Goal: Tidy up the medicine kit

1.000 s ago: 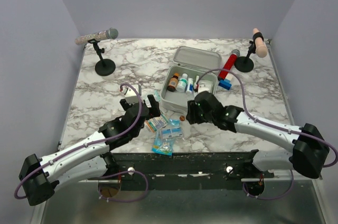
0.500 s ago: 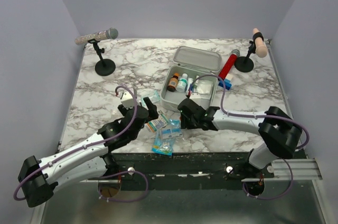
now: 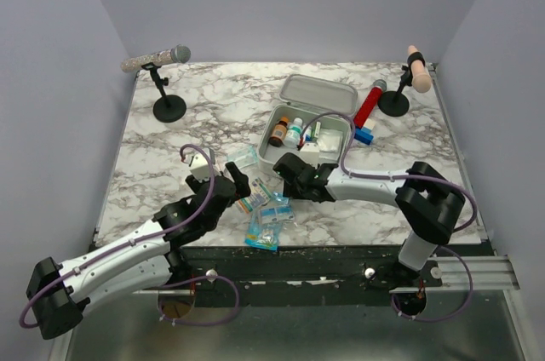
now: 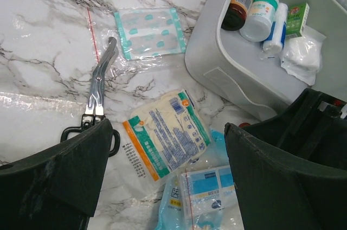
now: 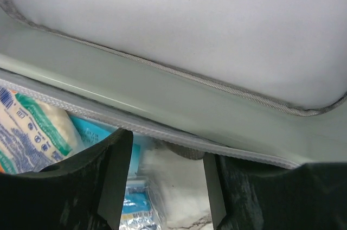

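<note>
The medicine kit (image 3: 319, 93) lies open at mid-table, lid hinged back, with bottles (image 3: 287, 132) and small packs inside. It also shows in the left wrist view (image 4: 227, 72). My left gripper (image 3: 237, 184) is open and empty, hovering over a white packet with orange and green print (image 4: 165, 140) and blue packets (image 4: 209, 192) in front of the kit. My right gripper (image 3: 283, 169) is open and empty, low at the kit's front left corner. In the right wrist view (image 5: 168, 146) its jaws stand wide, close against the kit's zippered outer wall (image 5: 179, 94).
Scissors (image 4: 97, 86) and a plaster packet (image 4: 149, 32) lie left of the kit. A red cylinder (image 3: 369, 104) and a blue box (image 3: 364, 134) lie right of it. Microphone stands sit at back left (image 3: 169, 106) and back right (image 3: 394, 101). The table's near edge is just below the packets.
My right arm has lowered its gripper at the kit's front left corner, down by the packets. My left gripper has drawn back a little toward the near left.
</note>
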{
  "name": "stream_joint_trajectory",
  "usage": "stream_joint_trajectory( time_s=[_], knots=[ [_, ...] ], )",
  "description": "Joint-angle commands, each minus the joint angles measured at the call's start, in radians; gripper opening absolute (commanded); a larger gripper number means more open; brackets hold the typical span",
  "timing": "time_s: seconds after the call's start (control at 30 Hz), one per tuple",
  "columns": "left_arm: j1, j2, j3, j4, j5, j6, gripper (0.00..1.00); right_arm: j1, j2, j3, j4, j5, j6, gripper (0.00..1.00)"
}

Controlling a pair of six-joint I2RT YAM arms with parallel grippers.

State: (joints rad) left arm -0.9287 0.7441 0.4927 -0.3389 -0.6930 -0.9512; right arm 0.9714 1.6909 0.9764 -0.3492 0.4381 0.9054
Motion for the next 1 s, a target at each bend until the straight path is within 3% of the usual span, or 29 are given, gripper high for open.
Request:
stream_joint_trajectory(
  time_s=[0.0,0.23,0.53,0.8,0.97],
  knots=[
    [0.002,0.017,0.014,-0.011,-0.030,-0.008,0.95,0.000,0.085,0.074,-0.057,0.060,0.032,0.60],
    [0.002,0.012,-0.006,-0.006,-0.031,-0.020,0.95,0.000,0.127,0.067,-0.059,0.060,0.046,0.53],
    [0.002,0.018,-0.006,-0.008,-0.034,-0.021,0.95,0.000,0.121,0.041,-0.060,0.028,0.044,0.34],
    [0.002,0.014,-0.013,0.000,-0.036,-0.023,0.95,0.013,-0.060,-0.065,-0.062,-0.015,0.001,0.14],
    [0.002,0.031,-0.017,0.027,-0.028,-0.015,0.95,0.050,-0.223,-0.068,-0.123,-0.007,-0.057,0.09]
  ],
)
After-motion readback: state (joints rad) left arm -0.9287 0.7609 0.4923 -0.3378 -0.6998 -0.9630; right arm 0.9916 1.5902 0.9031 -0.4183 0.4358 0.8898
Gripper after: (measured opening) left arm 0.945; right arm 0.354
